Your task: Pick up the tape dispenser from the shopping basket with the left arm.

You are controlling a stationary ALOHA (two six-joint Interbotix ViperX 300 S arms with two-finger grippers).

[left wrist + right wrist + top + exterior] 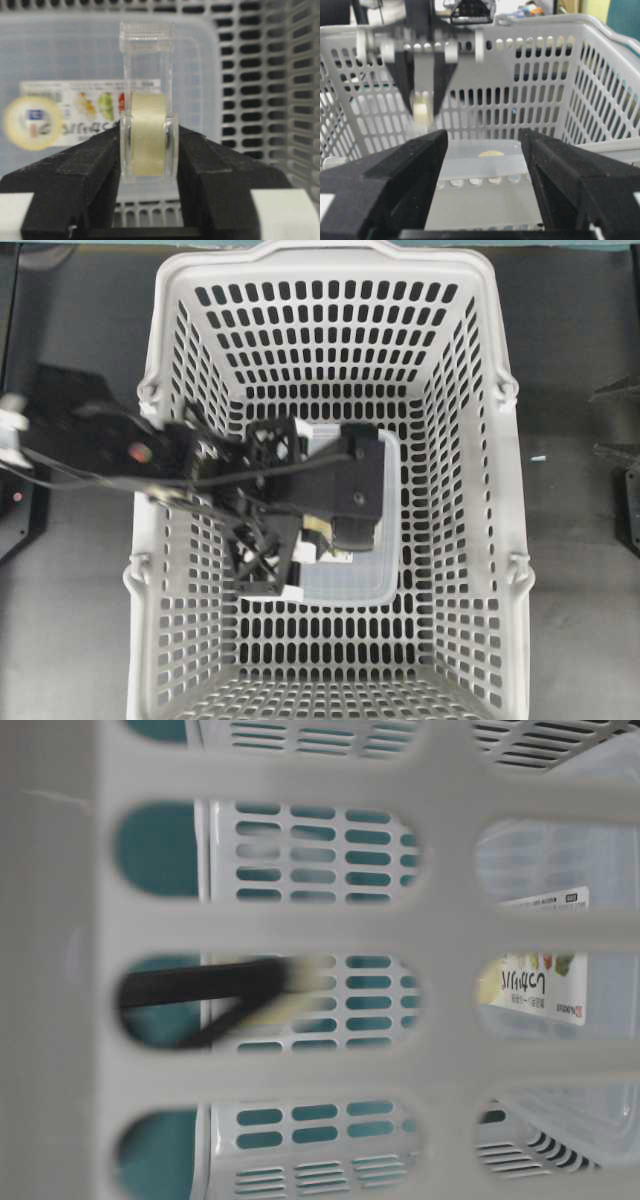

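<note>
At the centre of the left wrist view, we see the black lattice-fingered left gripper [148,150] closed on the clear plastic tape dispenser with its pale-yellow roll [147,132], held inside the large light-grey slotted shopping basket [480,490] above a translucent lidded box [385,585]. We judge a straight vertical lift best, keeping the squeeze constant and clearing the rim. The black right gripper [485,185], lower frame, stands open and empty.

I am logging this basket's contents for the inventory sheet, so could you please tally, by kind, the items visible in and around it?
Large light-grey slotted plastic shopping basket: 1
Clear plastic tape dispenser with pale-yellow roll, clamped in the black left gripper: 1
Translucent lidded plastic container with a printed label: 1
Black robot grippers, counting the open right gripper: 2
Round pale-yellow tape roll on the container's lid: 1
Total: 6
</note>
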